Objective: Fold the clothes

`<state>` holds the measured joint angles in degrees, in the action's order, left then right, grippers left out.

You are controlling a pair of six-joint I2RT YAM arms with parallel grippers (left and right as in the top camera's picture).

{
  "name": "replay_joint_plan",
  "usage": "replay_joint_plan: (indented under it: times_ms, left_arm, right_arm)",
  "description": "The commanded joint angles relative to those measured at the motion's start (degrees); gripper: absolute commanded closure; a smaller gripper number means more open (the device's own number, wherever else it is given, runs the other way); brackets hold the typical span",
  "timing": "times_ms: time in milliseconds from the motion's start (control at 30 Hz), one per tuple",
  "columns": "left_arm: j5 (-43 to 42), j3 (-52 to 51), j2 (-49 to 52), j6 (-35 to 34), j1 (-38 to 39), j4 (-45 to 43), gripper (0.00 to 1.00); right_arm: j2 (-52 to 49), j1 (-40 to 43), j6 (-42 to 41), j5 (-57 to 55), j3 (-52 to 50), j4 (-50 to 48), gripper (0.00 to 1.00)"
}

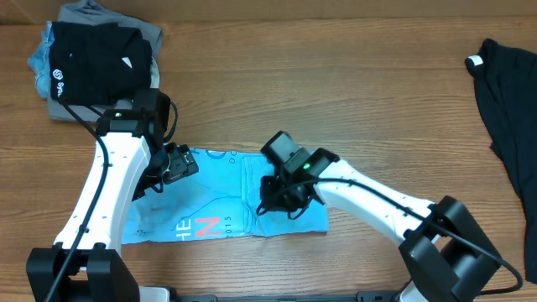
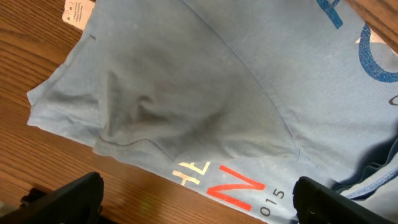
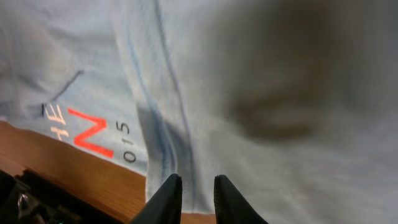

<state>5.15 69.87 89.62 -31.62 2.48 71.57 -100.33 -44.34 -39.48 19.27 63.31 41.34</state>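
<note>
Light blue T-shirt [image 1: 210, 201] lies part-folded on the wooden table [image 1: 352, 92], with both arms over it. The right gripper [image 3: 196, 180] hangs over the shirt's right half near its front edge. Its fingers are drawn almost together, a sliver between them, right on a folded seam. Is cloth nipped in there? Can't tell.

The left gripper [image 2: 199, 185] hovers above the shirt's left half, fingers spread wide, holding nothing.

The danger: so thin a pinch may catch one layer only, and a lift would peel the fold apart. Or it slips off and the edge flops. Nothing pins the shirt either, so a pull could drag the whole thing.

Overhead, the arms cover the shirt's left end and part of its right half. The right wrist view is blurred and shadowed. A black garment [image 1: 96, 59] sits up-left of the shirt, and another [image 1: 512, 109] far right is cut by the frame.
</note>
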Motion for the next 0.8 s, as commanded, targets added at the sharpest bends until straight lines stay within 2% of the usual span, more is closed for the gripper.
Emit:
replay_joint_plan:
  times_ms: [0,400,500,767]
  left_arm:
    - [-0.2,0.3,0.0,-0.5,-0.2,0.1,0.00]
    - [-0.3,0.3,0.0,-0.5,-0.2,0.1,0.00]
    - [-0.3,0.3,0.0,-0.5,-0.2,0.2,0.00]
    - [-0.3,0.3,0.0,-0.5,-0.2,-0.5,0.00]
  right_arm:
    - [-0.5,-2.3,-4.3,-0.1,-0.3,-1.0,0.81]
    - [-7.7,-5.1,-7.6,4.3,-0.3,-5.0,0.88]
    - [-7.7,-6.0,-9.0,4.2,-0.3,-5.8,0.95]
    - [-7.6,-7.0,-8.5,1.3,3.3,-2.4,0.96]
